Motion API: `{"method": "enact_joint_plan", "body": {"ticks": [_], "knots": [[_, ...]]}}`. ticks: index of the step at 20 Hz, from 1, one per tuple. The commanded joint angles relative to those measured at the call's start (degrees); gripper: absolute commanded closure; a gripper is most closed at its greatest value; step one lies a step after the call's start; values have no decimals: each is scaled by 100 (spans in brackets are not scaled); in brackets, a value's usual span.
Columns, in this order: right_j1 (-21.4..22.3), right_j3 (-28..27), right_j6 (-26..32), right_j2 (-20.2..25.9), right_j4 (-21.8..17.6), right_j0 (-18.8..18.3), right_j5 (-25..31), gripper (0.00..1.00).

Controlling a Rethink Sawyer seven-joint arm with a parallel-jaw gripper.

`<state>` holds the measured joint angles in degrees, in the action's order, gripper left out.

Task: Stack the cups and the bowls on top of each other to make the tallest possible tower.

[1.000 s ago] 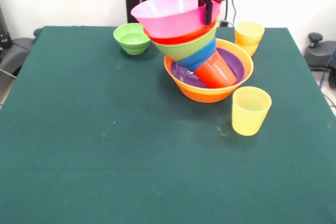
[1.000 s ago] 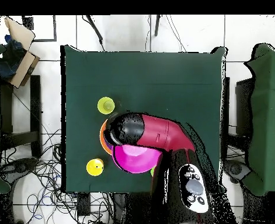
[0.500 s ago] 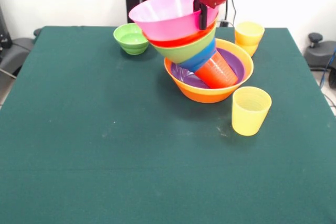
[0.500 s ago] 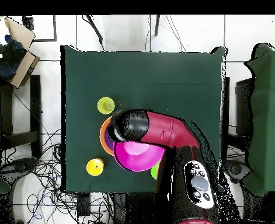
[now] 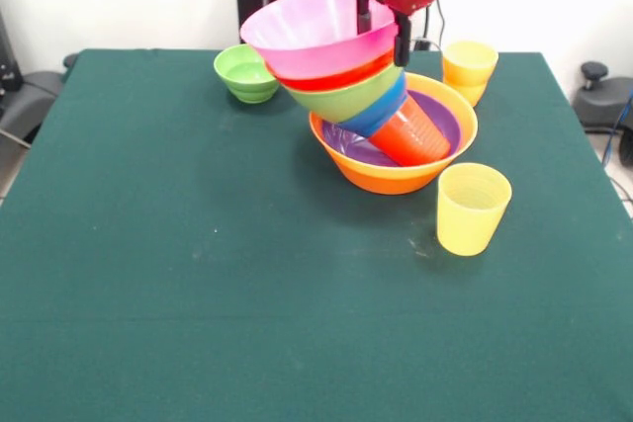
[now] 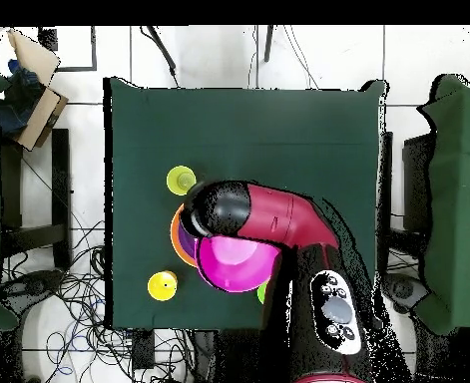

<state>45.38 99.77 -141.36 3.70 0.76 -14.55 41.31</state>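
The tower leans left inside the large orange bowl [image 5: 396, 177], which holds the purple bowl [image 5: 447, 124]. From a red-orange cup [image 5: 410, 135] it rises through a blue bowl [image 5: 384, 111], a green bowl [image 5: 346, 98] and a red-orange bowl [image 5: 331, 76] to the pink bowl [image 5: 312, 27] on top. My gripper [image 5: 383, 27] stands open at the pink bowl's right rim, one finger inside and one outside. From overhead the arm [image 6: 268, 214] covers most of the stack, leaving the pink bowl [image 6: 234, 264] and the orange rim [image 6: 175, 234] in sight.
A small green bowl [image 5: 248, 71] sits at the back left of the tower. One yellow cup [image 5: 470, 69] stands behind the orange bowl on the right, and a paler yellow cup [image 5: 472, 207] stands in front of it. Overhead, these cups [image 6: 181, 181] [image 6: 162, 286] flank the tower.
The gripper's fingers, seen as one dark bar before, now show apart on either side of the pink rim. The pink bowl's top has shifted slightly left.
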Motion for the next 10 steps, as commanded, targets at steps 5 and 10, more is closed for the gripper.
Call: {"method": "enact_joint_plan", "body": {"ticks": [5,10], "knots": [[146,-413,-257,312,213,166,777,0],[514,-332,-258,337,358,179,1208,0]]}}
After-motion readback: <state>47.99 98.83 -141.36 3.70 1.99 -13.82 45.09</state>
